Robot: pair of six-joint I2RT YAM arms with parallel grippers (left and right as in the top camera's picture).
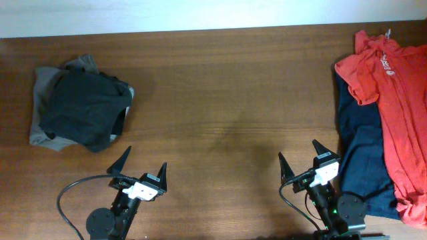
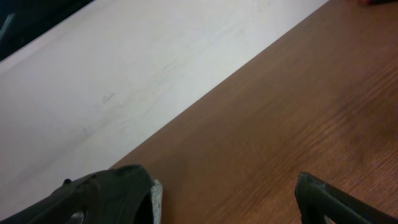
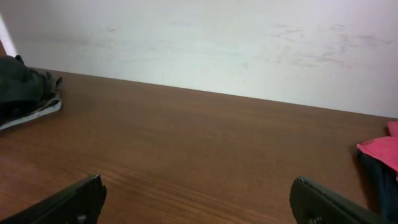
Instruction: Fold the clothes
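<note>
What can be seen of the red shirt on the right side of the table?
The red shirt is a short-sleeved tee of soft, wrinkled fabric with a small white print near the chest. It lies flat and unfolded, stretched lengthwise along the right edge of the table, one sleeve pointing left. It overlaps a navy garment beneath it and runs out of the overhead view at the right. The right wrist view catches only a corner.

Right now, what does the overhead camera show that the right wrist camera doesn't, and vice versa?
Only the overhead: the left gripper, open, and the full spread of the red shirt lying partly over the navy shirt. Only the right wrist: faint scuffs on the white wall. Both: the wooden table, the dark clothes pile on the left, a corner of the red shirt, and the open right gripper.
</note>
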